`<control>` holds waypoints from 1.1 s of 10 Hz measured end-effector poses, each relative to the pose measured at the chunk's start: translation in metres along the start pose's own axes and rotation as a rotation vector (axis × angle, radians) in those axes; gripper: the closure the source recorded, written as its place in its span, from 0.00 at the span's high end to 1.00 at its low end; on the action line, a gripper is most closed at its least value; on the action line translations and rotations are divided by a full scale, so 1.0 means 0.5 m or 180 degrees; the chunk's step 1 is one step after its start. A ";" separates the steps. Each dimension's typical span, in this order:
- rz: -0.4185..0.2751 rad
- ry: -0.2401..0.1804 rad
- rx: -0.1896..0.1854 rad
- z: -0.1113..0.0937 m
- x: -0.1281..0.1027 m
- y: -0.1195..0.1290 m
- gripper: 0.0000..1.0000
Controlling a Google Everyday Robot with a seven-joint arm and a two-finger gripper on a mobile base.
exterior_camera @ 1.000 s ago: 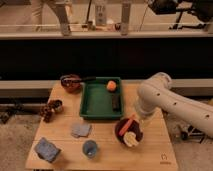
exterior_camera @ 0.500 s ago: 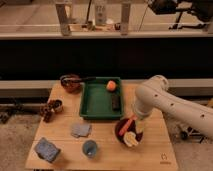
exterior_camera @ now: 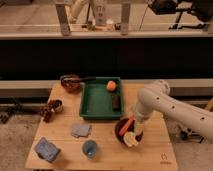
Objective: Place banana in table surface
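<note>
The pale banana lies in the dark red bowl, beside an orange carrot stick, at the front right of the wooden table surface. My gripper hangs at the end of the white arm, right over the bowl's back rim and just above the banana. It looks open, with nothing in it. The arm's wrist hides part of the bowl.
A green tray in the middle holds a round orange fruit and a dark item. A brown bowl stands at back left, a small cup at left. In front lie a grey cloth, a blue cup and a blue packet.
</note>
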 end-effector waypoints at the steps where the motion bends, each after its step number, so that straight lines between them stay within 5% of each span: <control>1: 0.0033 -0.0024 -0.0002 0.005 0.001 0.002 0.80; 3: 0.0091 -0.0064 -0.0016 0.014 0.004 0.007 0.80; 6: -0.0118 -0.0052 -0.0125 0.006 0.009 0.031 0.80; 11: -0.0373 -0.0220 -0.0122 -0.003 0.020 0.072 0.80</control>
